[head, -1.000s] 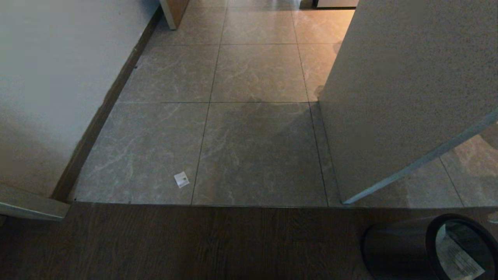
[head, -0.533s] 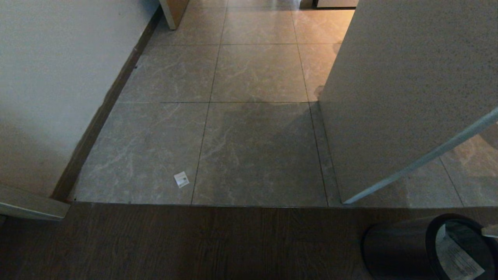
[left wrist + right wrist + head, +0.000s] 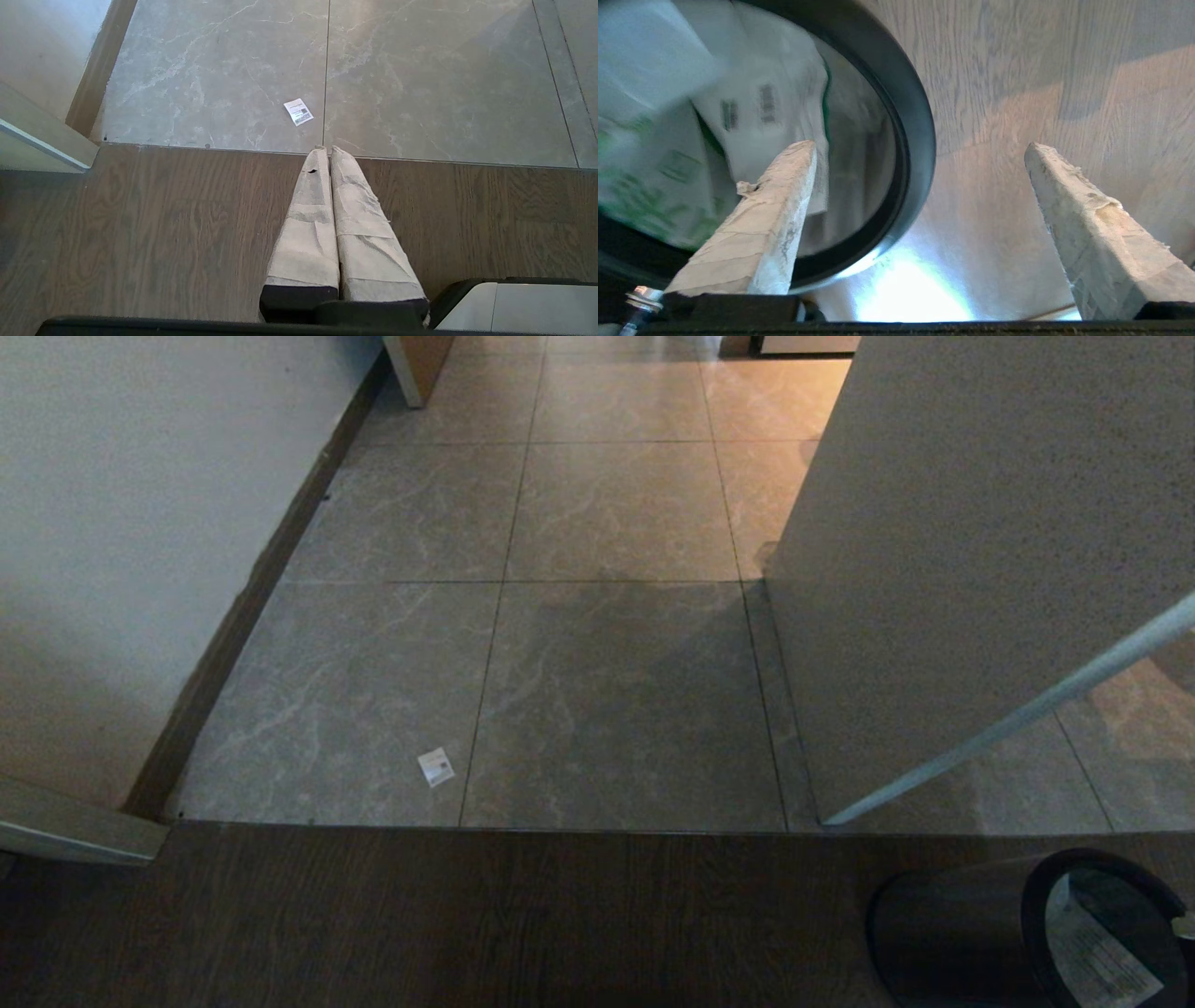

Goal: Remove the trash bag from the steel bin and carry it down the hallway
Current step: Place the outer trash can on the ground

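Right claw (image 3: 920, 149) is spread wide and holds nothing, hanging over the black rim of the small round steel bin (image 3: 920, 126). One finger (image 3: 784, 196) sits above the bin's mouth, the other over the brown wood floor (image 3: 1017, 70). Inside the bin lies the thin white plastic trash bag with green print (image 3: 752, 107), just past that finger. From the head, most of the bin shows at the robot's right. Left claw (image 3: 327, 151) is pressed together, parked far off.

Head view dim, warm light entering upper centre; floor (image 3: 616, 709) shadowed lower right. Right wrist view: motion blur upper left, glare at the bottom edge.
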Controlling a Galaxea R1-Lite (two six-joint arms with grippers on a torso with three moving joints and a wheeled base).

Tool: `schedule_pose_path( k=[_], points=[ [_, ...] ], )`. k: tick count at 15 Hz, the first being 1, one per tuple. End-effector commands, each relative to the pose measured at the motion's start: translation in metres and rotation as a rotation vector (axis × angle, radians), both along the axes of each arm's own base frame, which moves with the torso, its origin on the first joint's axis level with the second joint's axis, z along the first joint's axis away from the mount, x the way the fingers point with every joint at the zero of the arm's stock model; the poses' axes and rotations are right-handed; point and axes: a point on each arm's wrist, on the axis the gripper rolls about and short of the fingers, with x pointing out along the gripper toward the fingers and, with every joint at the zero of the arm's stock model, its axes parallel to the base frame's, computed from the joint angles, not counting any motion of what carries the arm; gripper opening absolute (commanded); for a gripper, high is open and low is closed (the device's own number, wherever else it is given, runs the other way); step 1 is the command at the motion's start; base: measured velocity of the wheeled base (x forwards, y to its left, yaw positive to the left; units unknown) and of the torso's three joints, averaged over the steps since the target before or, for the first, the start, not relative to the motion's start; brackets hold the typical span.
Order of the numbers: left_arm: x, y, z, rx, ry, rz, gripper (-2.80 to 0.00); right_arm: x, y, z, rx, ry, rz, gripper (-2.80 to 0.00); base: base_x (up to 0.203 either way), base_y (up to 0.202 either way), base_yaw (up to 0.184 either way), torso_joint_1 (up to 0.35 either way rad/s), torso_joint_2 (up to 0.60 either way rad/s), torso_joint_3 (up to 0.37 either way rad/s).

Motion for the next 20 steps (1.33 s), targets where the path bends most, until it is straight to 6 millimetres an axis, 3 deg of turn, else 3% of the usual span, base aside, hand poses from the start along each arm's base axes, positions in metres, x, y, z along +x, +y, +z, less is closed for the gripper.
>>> schedule_pose_path(
  k=[1, 10, 17, 18, 20],
  points=[
    [0.000, 0.000, 0.000, 0.000, 0.000, 0.000, -2.80, -0.002, -0.003, -0.013, 0.026, 0.032, 0.011, 0.00, 0.000, 0.000, 0.000, 0.000, 0.00, 0.000],
    [0.000, 0.000, 0.000, 0.000, 0.000, 0.000, -2.80, 0.019, -0.027, -0.047, -0.052, -0.074, 0.107, 0.00, 0.000, 0.000, 0.000, 0.000, 0.00, 0.000],
    [0.000, 0.000, 0.000, 0.000, 0.000, 0.001, -2.80, 0.024, -0.034, -0.063, -0.054, -0.063, 0.126, 0.00, 0.000, 0.000, 0.000, 0.000, 0.00, 0.000],
    [0.000, 0.000, 0.000, 0.000, 0.000, 0.001, -2.80, 0.024, -0.034, -0.063, -0.061, -0.072, 0.128, -2.80, 0.000, 0.000, 0.000, 0.000, 0.00, 0.000],
    [0.000, 0.000, 0.000, 0.000, 0.000, 0.000, -2.80, 0.025, -0.035, -0.065, -0.056, -0.090, 0.141, -2.80, 0.000, 0.000, 0.000, 0.000, 0.00, 0.000]
  ],
)
